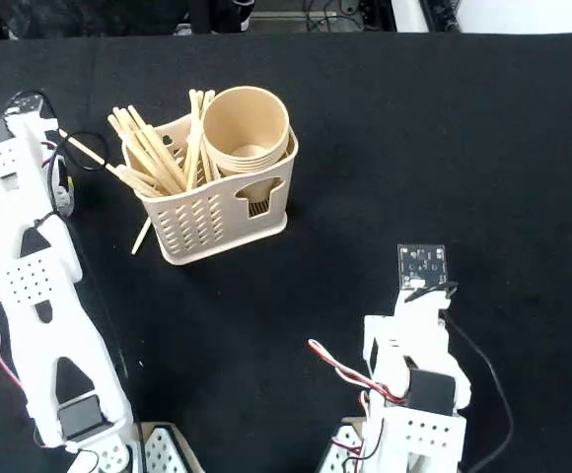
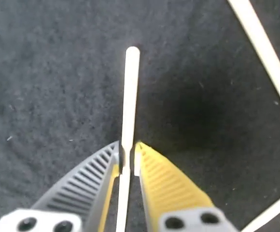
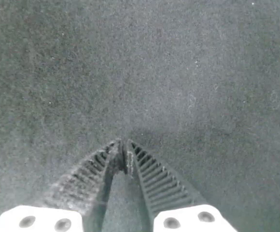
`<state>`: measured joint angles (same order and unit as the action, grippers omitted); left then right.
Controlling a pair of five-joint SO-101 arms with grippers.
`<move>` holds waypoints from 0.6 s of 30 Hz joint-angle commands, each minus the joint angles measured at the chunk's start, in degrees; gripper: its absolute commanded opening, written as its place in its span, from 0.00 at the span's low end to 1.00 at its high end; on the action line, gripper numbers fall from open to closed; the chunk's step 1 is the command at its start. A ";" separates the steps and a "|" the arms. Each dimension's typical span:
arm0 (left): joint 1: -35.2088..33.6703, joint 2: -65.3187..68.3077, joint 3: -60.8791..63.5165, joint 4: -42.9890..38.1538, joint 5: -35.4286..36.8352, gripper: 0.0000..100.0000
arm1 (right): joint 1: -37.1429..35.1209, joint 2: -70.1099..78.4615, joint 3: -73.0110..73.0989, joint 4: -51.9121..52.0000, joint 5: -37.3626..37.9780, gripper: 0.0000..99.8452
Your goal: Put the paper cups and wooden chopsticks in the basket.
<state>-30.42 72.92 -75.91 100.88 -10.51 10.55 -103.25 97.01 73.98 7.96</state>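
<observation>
**A:** What has the left gripper (image 2: 128, 157) got?

**B:** Its jaws are pinched shut on one chopstick (image 2: 130, 96), out to the left of the basket (image 1: 217, 222) over the black table (image 1: 444, 148). The stick's free end pokes well past the fingertips.

**A:** And the rest?

**B:** The paper cups (image 1: 251, 128) sit stacked in the basket's right half, with a bundle of chopsticks (image 1: 148, 153) fanned in its left half. One loose stick (image 1: 142, 236) lies at the basket's near-left corner. The right gripper (image 3: 125, 157) is closed on nothing, near and right, well apart.

**A:** How should this stick go in?

**B:** I'd lift it clear of the rim, tip it nearer upright and come in over the left half. The fanned sticks look easy to knock. Let go only once the tip is inside.
</observation>
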 commanded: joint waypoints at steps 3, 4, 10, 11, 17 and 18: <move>-2.68 -9.05 7.34 0.26 7.21 0.03 | -0.62 -3.82 -0.48 0.18 -0.18 0.01; -2.68 -12.84 11.56 0.26 8.26 0.03 | -0.62 -3.82 -0.48 0.18 -0.18 0.01; -2.33 -39.91 37.76 -0.26 13.45 0.03 | -0.62 -3.82 -0.48 0.18 -0.18 0.01; -1.98 -44.04 40.84 -0.44 13.63 0.03 | -0.62 -3.82 -0.48 0.18 -0.18 0.01; -0.22 -66.64 56.40 -3.08 13.36 0.03 | -0.62 -3.82 -0.48 0.18 -0.18 0.01; -0.22 -70.07 58.59 -3.16 13.27 0.03 | -0.62 -3.82 -0.48 0.18 -0.18 0.01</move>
<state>-31.91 19.38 -24.92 98.86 2.42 10.55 -103.25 97.01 73.98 7.96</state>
